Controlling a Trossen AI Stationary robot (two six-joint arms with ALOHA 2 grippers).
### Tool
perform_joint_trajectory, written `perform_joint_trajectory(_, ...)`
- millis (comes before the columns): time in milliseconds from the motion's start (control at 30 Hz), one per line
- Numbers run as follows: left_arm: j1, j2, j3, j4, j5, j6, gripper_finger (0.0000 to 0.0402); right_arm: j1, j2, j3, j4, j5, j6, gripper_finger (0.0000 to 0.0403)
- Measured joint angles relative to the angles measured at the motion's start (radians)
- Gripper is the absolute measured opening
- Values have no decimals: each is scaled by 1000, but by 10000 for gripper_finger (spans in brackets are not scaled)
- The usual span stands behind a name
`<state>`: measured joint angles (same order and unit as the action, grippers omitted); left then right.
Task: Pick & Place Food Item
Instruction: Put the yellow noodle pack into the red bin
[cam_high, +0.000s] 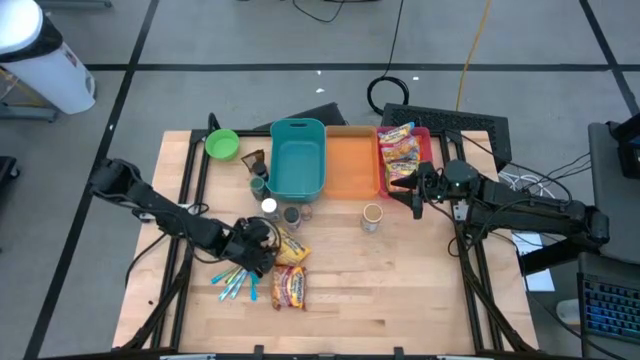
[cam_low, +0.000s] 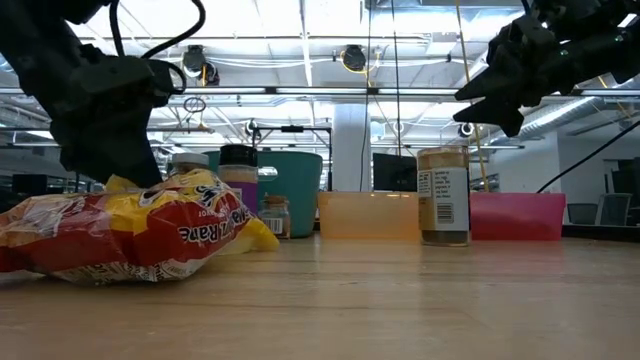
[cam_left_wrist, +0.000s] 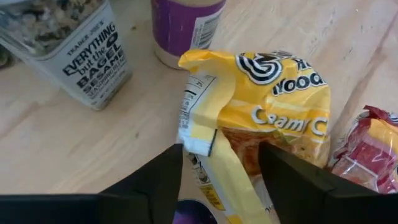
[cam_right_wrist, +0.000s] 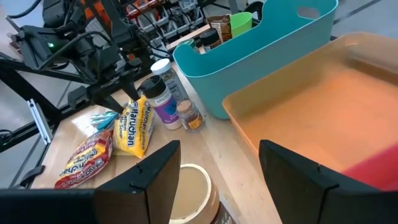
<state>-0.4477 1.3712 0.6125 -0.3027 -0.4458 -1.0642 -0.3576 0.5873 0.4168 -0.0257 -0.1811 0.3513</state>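
A yellow noodle packet (cam_high: 290, 247) lies flat on the table's near left part, and a red-and-yellow packet (cam_high: 290, 288) lies just nearer. My left gripper (cam_left_wrist: 217, 168) is open and slants down over the yellow packet (cam_left_wrist: 273, 106). Its two fingers stand on either side of the packet's crimped end (cam_left_wrist: 202, 134). My right gripper (cam_high: 415, 195) is open with nothing between its fingers. It hovers level at the far right, above a round jar (cam_right_wrist: 189, 186) and by the near edge of the red bin. My left gripper comes at the yellow packet's crimped end (cam_left_wrist: 202, 134) slanting down from above, one finger on each side of it. One finger (cam_left_wrist: 165, 177) stands right at the end's edge; whether it touches the packet I cannot tell. The packet lies flat on the table.
Along the far edge stand a teal bin (cam_high: 298, 160), the orange bin and a red bin (cam_high: 425, 145) holding several packets (cam_high: 398, 150). Spice jars (cam_high: 270, 207) stand just beyond the yellow packet. Markers (cam_high: 232, 283) lie to its near left, and a green bowl (cam_high: 222, 144) is far left.
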Motion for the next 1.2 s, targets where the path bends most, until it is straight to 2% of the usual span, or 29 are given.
perform_joint_trajectory(100, 0, -10, 0, -3, -11, 15, 161, 0, 0, 0, 0, 0, 0, 210)
perform_joint_trajectory(300, 9, -65, 0, 4, -34, 59, 26, 0, 0, 0, 7, 1, 0, 210)
perform_joint_trajectory(333, 11, -83, 0, 9, -40, 72, 13, 0, 0, 0, 7, 1, 0, 210)
perform_joint_trajectory(533, 11, -209, 53, 12, -80, 246, 5, 0, 0, 0, 8, 1, 0, 210)
perform_joint_trajectory(733, 11, -301, 179, 23, -149, 498, 4, 0, 0, 0, 13, 1, 0, 210)
perform_joint_trajectory(833, 12, -304, 242, 57, -185, 628, 5, 0, 0, 0, 39, -1, 0, 210)
perform_joint_trajectory(1000, 25, -262, 270, 246, -170, 842, 3, 24, 4, 0, 97, -3, -6, 210)
perform_joint_trajectory(1200, 67, -166, 268, 380, -116, 896, 3, 132, 53, 0, 238, -3, 3, 210)
